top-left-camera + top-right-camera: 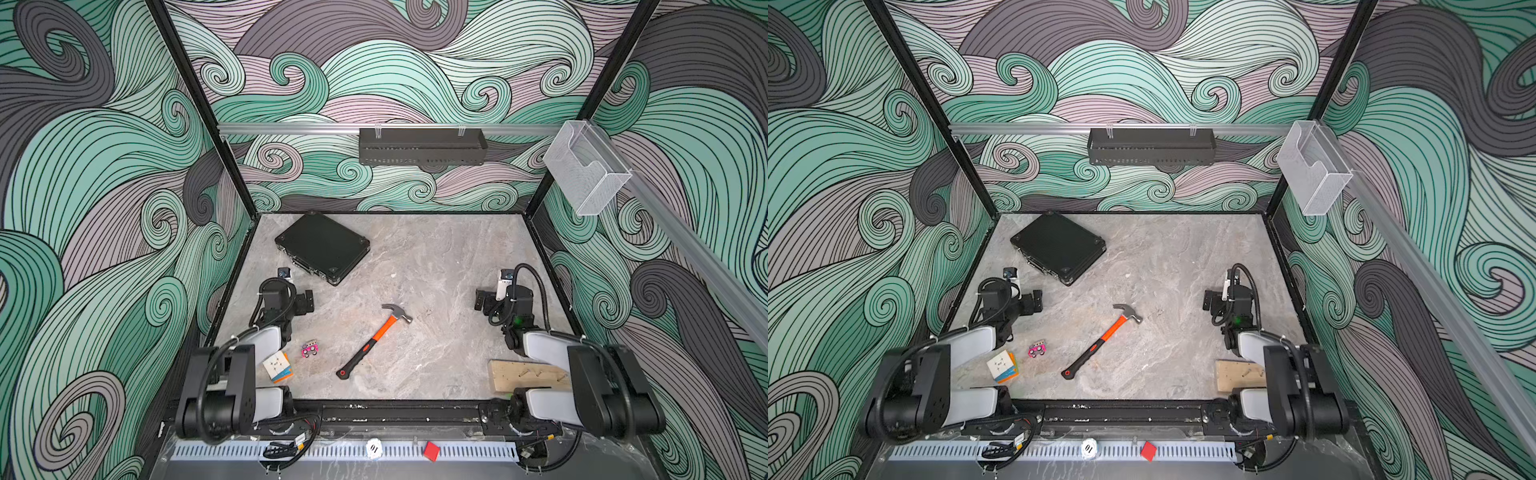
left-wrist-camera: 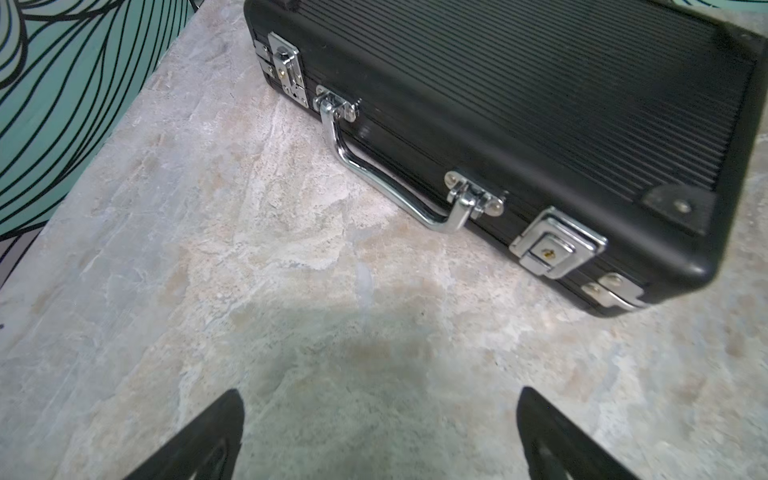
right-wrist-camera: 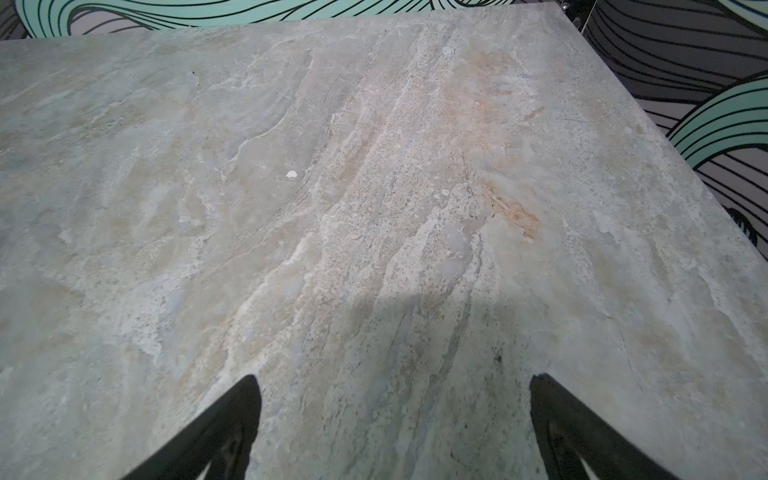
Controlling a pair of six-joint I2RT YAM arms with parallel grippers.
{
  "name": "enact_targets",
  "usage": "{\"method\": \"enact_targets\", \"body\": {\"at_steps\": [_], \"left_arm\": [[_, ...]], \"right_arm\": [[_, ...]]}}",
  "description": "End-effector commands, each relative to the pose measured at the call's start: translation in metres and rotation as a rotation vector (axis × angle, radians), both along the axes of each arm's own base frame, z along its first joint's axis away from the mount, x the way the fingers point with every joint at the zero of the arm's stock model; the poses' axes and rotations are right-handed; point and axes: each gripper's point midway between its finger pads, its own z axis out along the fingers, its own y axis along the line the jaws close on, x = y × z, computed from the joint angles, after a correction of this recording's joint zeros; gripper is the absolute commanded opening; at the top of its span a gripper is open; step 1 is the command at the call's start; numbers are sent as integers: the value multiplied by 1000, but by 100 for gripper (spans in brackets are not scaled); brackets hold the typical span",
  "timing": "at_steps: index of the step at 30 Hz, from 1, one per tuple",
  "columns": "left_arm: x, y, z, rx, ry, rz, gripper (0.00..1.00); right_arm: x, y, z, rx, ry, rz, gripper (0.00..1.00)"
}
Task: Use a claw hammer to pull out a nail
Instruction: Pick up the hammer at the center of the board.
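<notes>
Claw hammer [image 1: 376, 337] is lying flat on the table, between the two sets of fingers and well apart from both. Left gripper [image 2: 380, 395] and right gripper [image 3: 395, 378] are both gaping wide, holding nothing. Hammer is likely handling stiff and head-heavy; gripping the black handle near the orange neck seems best. Only readable writing: "01" on white round tag [image 1: 374, 448].

Layout around the claw hammer [image 1: 370, 343].
Case [image 1: 322, 247] at eleven o'clock; toy [image 1: 310, 349] at nine; cube [image 1: 277, 366] at eight; wooden board [image 1: 523, 376] at four.
</notes>
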Motion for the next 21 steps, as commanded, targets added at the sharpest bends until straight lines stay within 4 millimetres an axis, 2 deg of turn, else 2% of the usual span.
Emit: {"method": "enact_targets", "body": {"at_steps": [1,21], "left_arm": [[54,7,29,0,-161,38,99],[54,7,29,-1,-161,38,99]], "right_arm": [[47,-14,34,-79,-195,-50,100],[47,-14,34,-80,-194,-50,100]]}}
